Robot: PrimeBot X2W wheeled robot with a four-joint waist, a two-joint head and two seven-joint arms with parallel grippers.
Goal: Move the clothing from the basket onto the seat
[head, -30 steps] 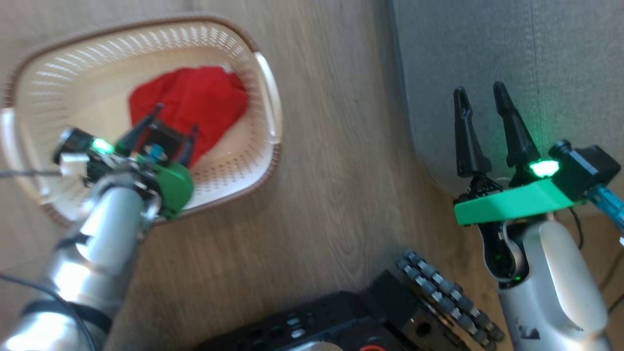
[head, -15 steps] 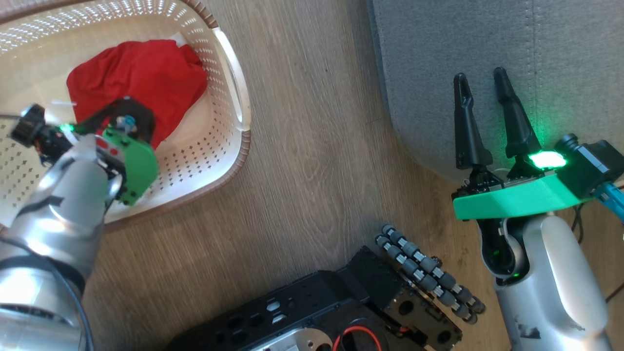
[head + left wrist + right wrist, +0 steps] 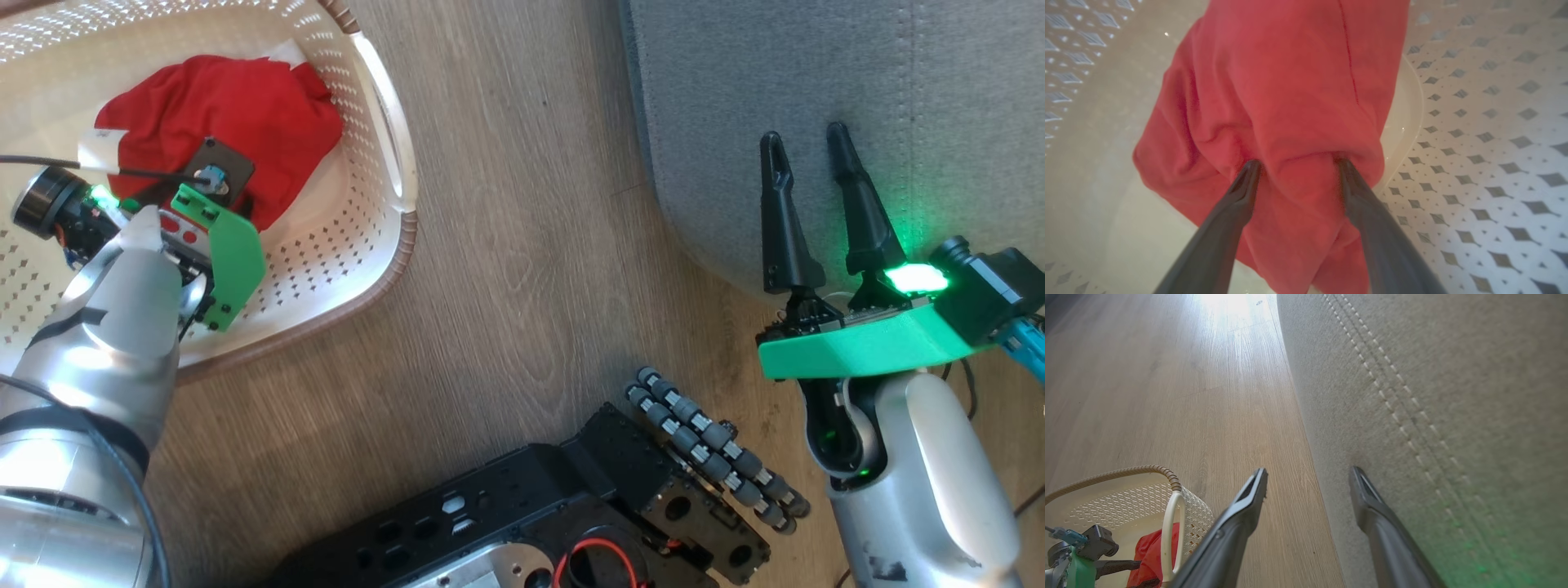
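The basket (image 3: 406, 245) stands on the wooden floor (image 3: 522, 204) at the left, and the seat (image 3: 857, 73) is at the right and far. A strip of floor lies between them. On the near side, in the middle, is the black base of the robot (image 3: 531, 506) with a roller wheel (image 3: 718, 457), which reaches toward the near corner of the seat.

The clothing (image 3: 245, 106) lies inside the basket, on its bottom, close to the right wall and the white handle (image 3: 390, 122). It is a crumpled red heap (a small white piece shows at its far edge). Its long axis goes about from left to right, and a seam runs along it in the left wrist view. The left forearm (image 3: 106, 327) with its green mount (image 3: 233, 253) reaches over the near rim of the basket and covers the near part of the heap.

The left jaws are apart. Their two dark fingers (image 3: 1237, 204) press with the tips into the red cloth, and a fold of the cloth bulges up between them.

The right jaws are also apart and hold nothing. Their fingers (image 3: 784, 220) point to the far side and hang above the rounded left-near edge of the seat. This edge runs from near to far, and a double line of light stitching (image 3: 1392, 388) follows it.
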